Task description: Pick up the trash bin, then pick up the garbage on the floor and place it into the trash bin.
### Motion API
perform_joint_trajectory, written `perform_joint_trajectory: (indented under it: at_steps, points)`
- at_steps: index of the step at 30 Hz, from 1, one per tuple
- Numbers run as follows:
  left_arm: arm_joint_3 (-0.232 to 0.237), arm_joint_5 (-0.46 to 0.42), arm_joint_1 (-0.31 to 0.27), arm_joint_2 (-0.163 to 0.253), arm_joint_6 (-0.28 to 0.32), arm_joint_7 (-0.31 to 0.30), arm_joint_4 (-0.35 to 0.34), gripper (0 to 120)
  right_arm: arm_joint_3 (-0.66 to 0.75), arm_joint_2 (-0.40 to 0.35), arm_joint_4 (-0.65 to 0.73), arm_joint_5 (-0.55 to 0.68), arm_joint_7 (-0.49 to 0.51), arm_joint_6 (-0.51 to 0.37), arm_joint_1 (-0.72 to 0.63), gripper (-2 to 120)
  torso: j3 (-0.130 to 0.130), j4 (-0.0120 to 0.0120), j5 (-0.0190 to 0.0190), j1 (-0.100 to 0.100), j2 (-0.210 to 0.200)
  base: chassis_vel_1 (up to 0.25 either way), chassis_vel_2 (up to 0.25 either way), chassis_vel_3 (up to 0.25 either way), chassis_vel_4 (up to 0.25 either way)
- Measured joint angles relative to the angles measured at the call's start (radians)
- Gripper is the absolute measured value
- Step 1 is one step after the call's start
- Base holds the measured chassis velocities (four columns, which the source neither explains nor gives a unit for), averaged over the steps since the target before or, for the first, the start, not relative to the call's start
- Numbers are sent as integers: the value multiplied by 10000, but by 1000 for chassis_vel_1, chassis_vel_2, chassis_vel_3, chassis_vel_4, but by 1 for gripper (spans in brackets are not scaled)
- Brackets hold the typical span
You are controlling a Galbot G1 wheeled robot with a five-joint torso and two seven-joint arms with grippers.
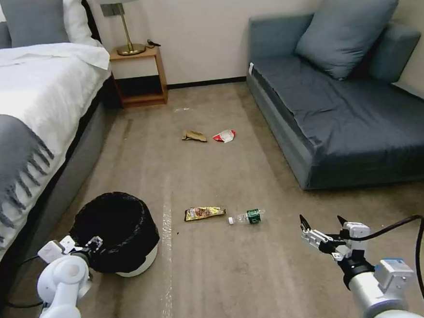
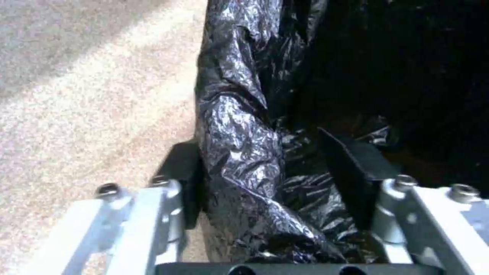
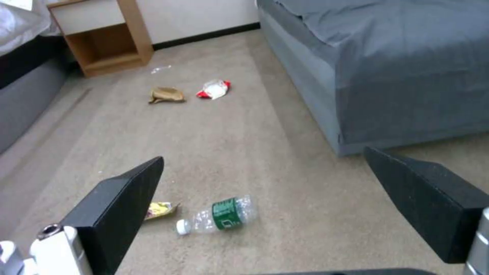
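The left tool [image 2: 270,179] straddles the near rim of the bin [image 1: 125,233]: one finger [image 2: 186,179] sits outside the bagged wall, the other inside the mouth, with the crumpled black liner between them. The outside finger looks pressed against the plastic, but there is space around the inside one, so I cannot tell whether the grip has closed. The bin stands on the floor [image 1: 221,284] at near left, close beside the bed [image 1: 29,109], its white base flat on the carpet, so as far as I can judge it is not yet lifted.

The right tool [image 1: 322,226] hangs at near right, fingers spread wide and holding nothing, above the carpet and pointing toward the litter.

All four pieces lie on the floor. The snack wrapper [image 1: 203,212] and the bottle [image 1: 246,217] lie nearly end to end in the middle, just right of the bin and between the two tools. Farther off, toward the nightstand [image 1: 138,77], the paper wad [image 1: 194,136] and the red-and-white wrapper [image 1: 224,136] sit side by side. The sofa [image 1: 344,116] runs along the right.

By my reckoning the job is at its first step: the bin is being taken, and every piece is left to collect.
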Motion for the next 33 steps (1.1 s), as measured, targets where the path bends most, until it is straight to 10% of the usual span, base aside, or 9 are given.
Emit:
perform_joint_trajectory:
  at_steps: [11,21,33]
  points:
    - [-105,409,393,-4,-662,614,-33,11,-113,192,19,-263,2,135,-188,100,5,-2,-26,0,-2,0,0,0,0]
    - [-187,956,807,-113,-999,922,-603,5,-165,204,73,-262,-7,284,-264,100,14,-9,-55,2,-8,0,0,0,0]
    - [-202,5201,1754,-416,-3051,1952,-1797,3,-250,137,96,37,-334,668,-236,100,8,-5,-27,2,-8,0,0,0,0]
